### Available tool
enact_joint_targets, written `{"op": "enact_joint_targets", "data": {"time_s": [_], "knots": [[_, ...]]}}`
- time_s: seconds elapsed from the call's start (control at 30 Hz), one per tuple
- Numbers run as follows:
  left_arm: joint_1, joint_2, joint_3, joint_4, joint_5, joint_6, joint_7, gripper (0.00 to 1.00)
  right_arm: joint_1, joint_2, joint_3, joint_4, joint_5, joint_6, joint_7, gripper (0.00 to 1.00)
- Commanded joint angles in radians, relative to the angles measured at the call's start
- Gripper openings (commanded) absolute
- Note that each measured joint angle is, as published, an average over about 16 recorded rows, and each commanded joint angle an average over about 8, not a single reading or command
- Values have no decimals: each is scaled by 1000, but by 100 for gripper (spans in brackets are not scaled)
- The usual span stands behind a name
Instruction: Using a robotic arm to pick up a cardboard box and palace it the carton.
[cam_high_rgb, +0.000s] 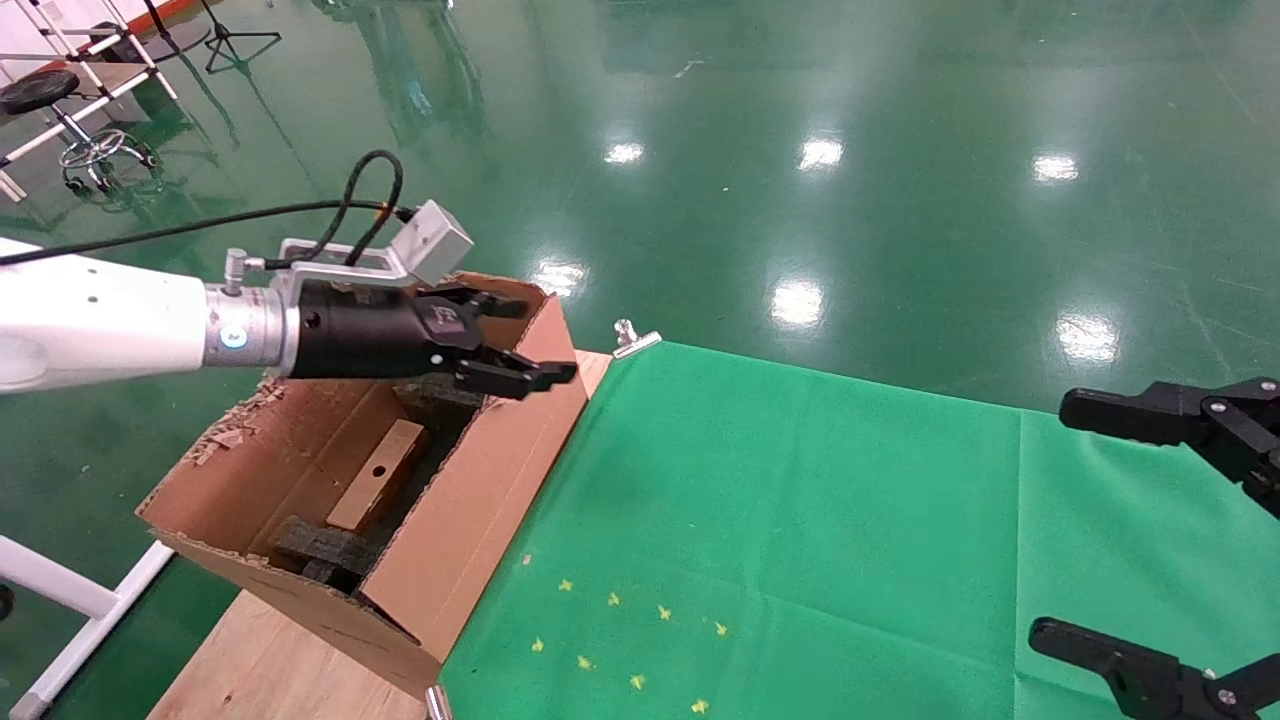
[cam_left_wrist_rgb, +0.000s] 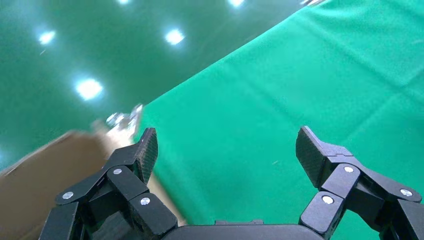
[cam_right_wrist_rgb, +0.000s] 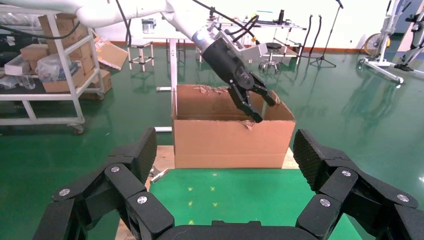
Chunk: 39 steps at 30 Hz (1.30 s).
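Carton sits at the left edge of my surface, long side running away from me, torn flaps up, dark foam blocks and a flat brown piece lying inside. My robotic arm, the left one, reaches out over the far end of that carton, and its left gripper hangs above the rim nearest the green cloth with jaws spread wide and nothing between them; the left wrist view shows both pads apart, only cloth beyond. I can see the cardboard box, that flat brown piece, only in the head view; nothing lies on the cloth, nothing is in either gripper, and what I see of the carton's inside shows only foam and that flat piece. The open jaws over the carton mouth fit a release pose, in my reading. Right gripper waits at the right edge of the surface, fingers wide, clear of the work.
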Motion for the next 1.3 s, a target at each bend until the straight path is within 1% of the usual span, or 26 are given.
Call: {"op": "enact_joint_targets", "data": {"time_s": [0.03,1.1,1.3], "knots": [[23,-2,-21,-28,-29,14,10,100,0,0,0,0,0,0,0,100],[398,-41,-357,-473,-503,246,163,100,0,0,0,0,0,0,0,100],[447,-47,-401,-533,-566,278,182,100,0,0,0,0,0,0,0,100]]}}
